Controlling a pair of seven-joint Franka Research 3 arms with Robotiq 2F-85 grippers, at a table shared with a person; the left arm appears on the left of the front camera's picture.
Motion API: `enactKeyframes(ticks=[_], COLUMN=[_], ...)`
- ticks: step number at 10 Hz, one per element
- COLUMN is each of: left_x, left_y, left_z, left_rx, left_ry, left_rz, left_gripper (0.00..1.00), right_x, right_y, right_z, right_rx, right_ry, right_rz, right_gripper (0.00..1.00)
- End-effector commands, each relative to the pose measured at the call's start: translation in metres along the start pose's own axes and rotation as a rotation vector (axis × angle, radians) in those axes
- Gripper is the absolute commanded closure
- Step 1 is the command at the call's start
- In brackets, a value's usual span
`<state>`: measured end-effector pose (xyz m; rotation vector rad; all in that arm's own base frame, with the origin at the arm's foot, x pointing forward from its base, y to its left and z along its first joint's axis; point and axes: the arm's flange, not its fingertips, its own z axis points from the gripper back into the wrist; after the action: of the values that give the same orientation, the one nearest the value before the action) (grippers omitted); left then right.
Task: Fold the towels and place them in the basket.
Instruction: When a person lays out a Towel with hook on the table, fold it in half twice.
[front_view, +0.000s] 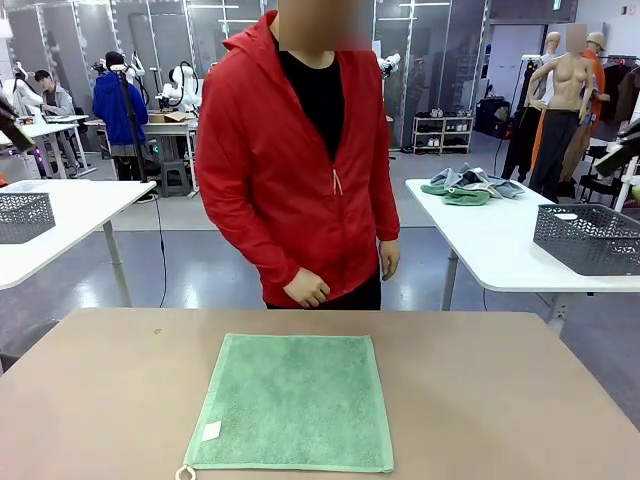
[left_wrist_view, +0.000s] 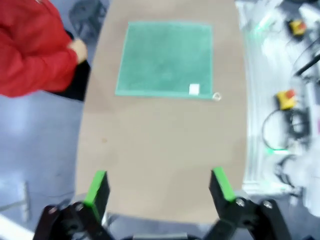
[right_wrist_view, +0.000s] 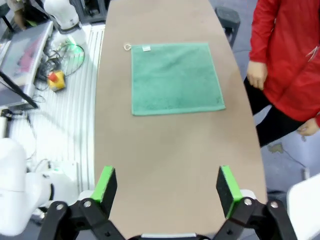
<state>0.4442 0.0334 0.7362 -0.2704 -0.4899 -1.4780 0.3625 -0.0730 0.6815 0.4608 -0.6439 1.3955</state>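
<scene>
Towel (front_view: 295, 400) (left_wrist_view: 165, 57) (right_wrist_view: 175, 77), mint green, lies flat and unfolded on the table (front_view: 100, 400), about midway across it and about midway along it, its sides roughly square to the table's edges. Its white tag (front_view: 211, 430) (left_wrist_view: 194, 89) (right_wrist_view: 146, 48) sits at the near left corner, and a small loop (front_view: 185, 473) (left_wrist_view: 216, 96) (right_wrist_view: 127, 47) sticks out from that same corner onto the bare top. Well apart from the cloth, the left gripper (left_wrist_view: 158, 179) hangs above the table's left end with its 2 green-padded fingers spread wide and nothing between them. The right gripper (right_wrist_view: 165, 175) hangs above the right end, its fingers spread just as wide, also holding nothing. At the far edge a person (front_view: 300, 150) in a red jacket stands facing the towel, 1 hand (front_view: 306, 288) in front of the waist, the other (front_view: 389, 258) at the side, neither touching the cloth. Behind, a dark mesh basket (front_view: 24, 216) stands on a white table at left, and another basket (front_view: 588, 238) on a white table at right.
</scene>
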Motion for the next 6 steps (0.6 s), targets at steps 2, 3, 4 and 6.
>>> enactKeyframes(ticks=[2, 3, 4, 6], left_x=[0.061, 0.079, 0.094, 0.111], left_y=[-0.068, -0.085, -0.092, -0.098], left_z=[-0.030, -0.045, -0.068, -0.122], left_rx=[0.078, 0.095, 0.085, 0.052], left_ry=[0.163, 0.201, 0.235, 0.332], left_rz=[-0.032, -0.072, -0.122, -0.115], left_gripper=[0.00, 0.00, 0.00, 0.00], right_x=[0.059, 0.073, 0.086, 0.100], right_y=[0.079, 0.091, 0.095, 0.093], right_z=[-0.073, -0.094, -0.122, -0.158], right_rx=[-0.175, -0.194, -0.235, -0.281], right_ry=[0.171, 0.197, 0.268, 0.393], right_rz=[-0.064, -0.049, -0.065, -0.151], right_gripper=[0.00, 0.00, 0.00, 0.00])
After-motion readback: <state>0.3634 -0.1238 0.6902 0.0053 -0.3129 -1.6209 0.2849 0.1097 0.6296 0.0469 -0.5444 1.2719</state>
